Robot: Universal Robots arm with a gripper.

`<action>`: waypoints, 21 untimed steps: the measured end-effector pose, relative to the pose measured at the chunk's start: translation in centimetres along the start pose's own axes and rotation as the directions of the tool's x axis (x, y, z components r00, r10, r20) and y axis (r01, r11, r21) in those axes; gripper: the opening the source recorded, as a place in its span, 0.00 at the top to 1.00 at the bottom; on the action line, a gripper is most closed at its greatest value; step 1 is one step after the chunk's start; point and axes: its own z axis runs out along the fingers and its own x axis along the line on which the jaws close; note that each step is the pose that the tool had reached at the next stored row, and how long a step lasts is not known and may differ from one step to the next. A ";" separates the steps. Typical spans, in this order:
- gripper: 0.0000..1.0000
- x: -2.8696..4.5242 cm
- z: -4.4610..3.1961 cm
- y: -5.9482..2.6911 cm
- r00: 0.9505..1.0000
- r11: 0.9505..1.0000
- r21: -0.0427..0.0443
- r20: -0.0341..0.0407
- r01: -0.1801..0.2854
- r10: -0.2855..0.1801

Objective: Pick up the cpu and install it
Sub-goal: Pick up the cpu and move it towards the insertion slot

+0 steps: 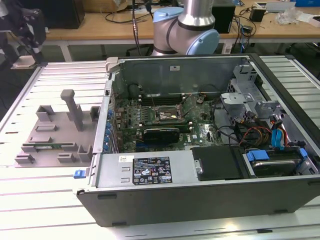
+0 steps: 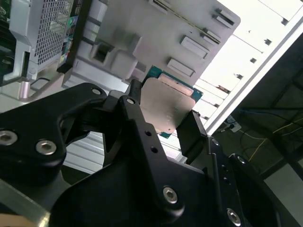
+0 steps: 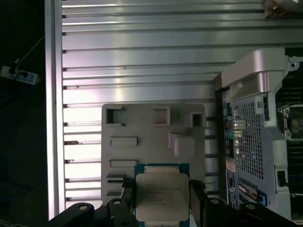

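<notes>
My claw [image 3: 162, 204] is clenched on the cpu [image 3: 161, 191], a finger pressing each side edge, and its silver top shows in both wrist views. I hold it off the slatted counter [image 3: 142, 56], with the grey tray [image 3: 151, 142] behind it and the open computer case [image 3: 255, 118] alongside.

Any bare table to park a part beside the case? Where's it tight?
Exterior view, free: slatted table between the gray fixture tray and the near edge, and beyond the tray, on the view's left. Tight: inside the case, cables crowd beside the socket. The gripper holds the cpu.
</notes>
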 end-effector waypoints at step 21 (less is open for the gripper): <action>0.46 -9.83 0.15 0.38 1.000 1.000 0.000 0.000 0.000 0.000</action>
